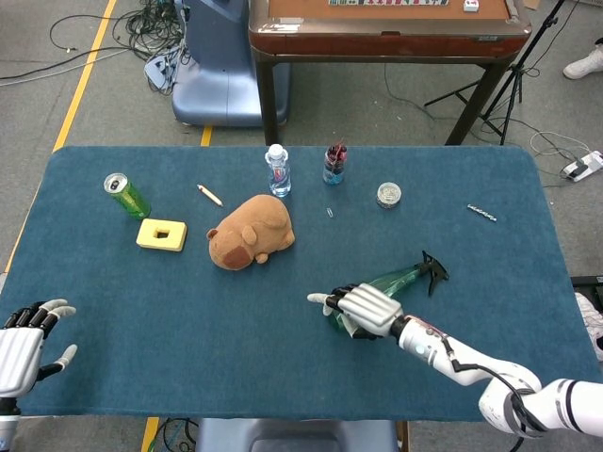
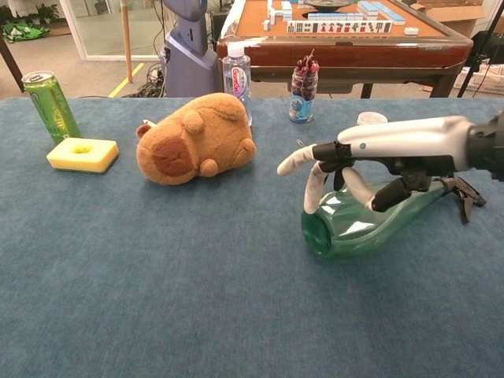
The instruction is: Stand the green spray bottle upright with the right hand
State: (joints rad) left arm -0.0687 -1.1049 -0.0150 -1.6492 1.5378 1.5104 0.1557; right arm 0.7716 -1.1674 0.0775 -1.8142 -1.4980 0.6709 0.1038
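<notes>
On the counter [image 1: 113,311] we find the spray bottle [image 2: 370,220] lying toward the right front, base to the front, nozzle to the rear right. The right robot hand [image 1: 363,309] sits over its base end. The left robot hand [image 1: 24,344] hangs off the front left corner. Near centre lies the plush toy [image 1: 251,232]; toward the left edge from it the sponge [image 1: 161,234], then the can [image 1: 125,195]. Along the rear edge stand the water bottle [image 1: 277,170], the jar [image 1: 334,165] and the small tin [image 1: 388,195].
</notes>
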